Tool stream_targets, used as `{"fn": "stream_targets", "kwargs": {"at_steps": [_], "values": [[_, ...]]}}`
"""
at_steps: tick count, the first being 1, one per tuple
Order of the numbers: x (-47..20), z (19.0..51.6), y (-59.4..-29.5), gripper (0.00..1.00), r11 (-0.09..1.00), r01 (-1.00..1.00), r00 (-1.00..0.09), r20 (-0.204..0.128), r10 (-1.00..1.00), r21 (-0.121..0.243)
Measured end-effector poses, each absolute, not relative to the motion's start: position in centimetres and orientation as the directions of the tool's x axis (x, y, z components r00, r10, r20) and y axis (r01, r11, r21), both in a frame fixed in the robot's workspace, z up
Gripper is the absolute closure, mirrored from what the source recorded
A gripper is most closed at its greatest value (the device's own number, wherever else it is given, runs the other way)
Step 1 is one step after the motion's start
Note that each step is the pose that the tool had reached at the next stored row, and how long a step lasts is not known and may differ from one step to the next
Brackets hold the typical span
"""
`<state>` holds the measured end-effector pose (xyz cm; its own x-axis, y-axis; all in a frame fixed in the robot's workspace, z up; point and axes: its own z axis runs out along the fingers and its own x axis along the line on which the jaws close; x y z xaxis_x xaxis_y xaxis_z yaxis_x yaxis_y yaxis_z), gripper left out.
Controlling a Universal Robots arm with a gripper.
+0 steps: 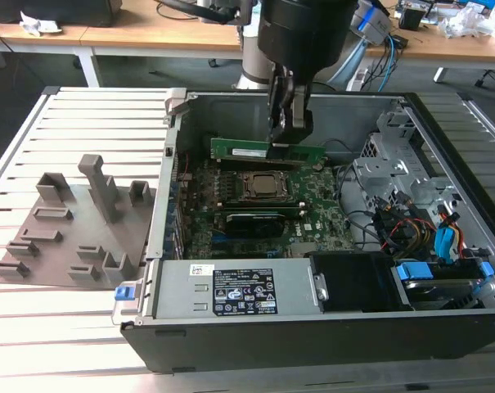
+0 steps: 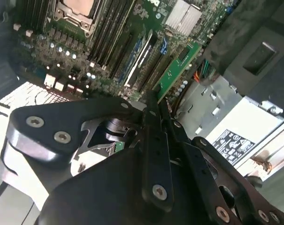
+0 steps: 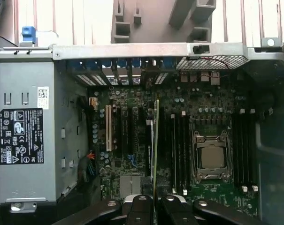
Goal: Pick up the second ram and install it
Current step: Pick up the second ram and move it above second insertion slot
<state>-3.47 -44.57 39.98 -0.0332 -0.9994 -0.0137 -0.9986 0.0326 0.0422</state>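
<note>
My gripper (image 1: 286, 141) hangs inside the open computer case, shut on the second ram (image 1: 239, 150), a thin green stick gripped near its middle. The stick is level and edge-down over the motherboard (image 1: 317, 217), close to the square CPU socket (image 1: 266, 187). In the first wrist view the ram (image 3: 156, 140) shows edge-on, running out from my gripper (image 3: 154, 200) alongside the empty memory slots (image 3: 178, 150) beside the socket (image 3: 211, 155). In the second wrist view its other half (image 2: 179, 65) reaches past my gripper (image 2: 153, 99). Whether it touches a slot cannot be told.
A black oblong card (image 1: 251, 219) stands on the board on the near side of the socket. The power supply (image 1: 239, 291) fills the case's near wall, with drive bays and cables (image 1: 427, 237) at the exterior view's right. A grey parts holder (image 1: 75, 221) lies outside at the left.
</note>
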Motion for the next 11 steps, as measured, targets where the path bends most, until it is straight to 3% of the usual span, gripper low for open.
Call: {"fn": "stream_targets", "kwargs": {"at_steps": [11], "values": [[-1.0, 38.2, -40.6, 0.86, 0.033, -0.999, -0.033, -0.015, -0.999, 0.043]]}}
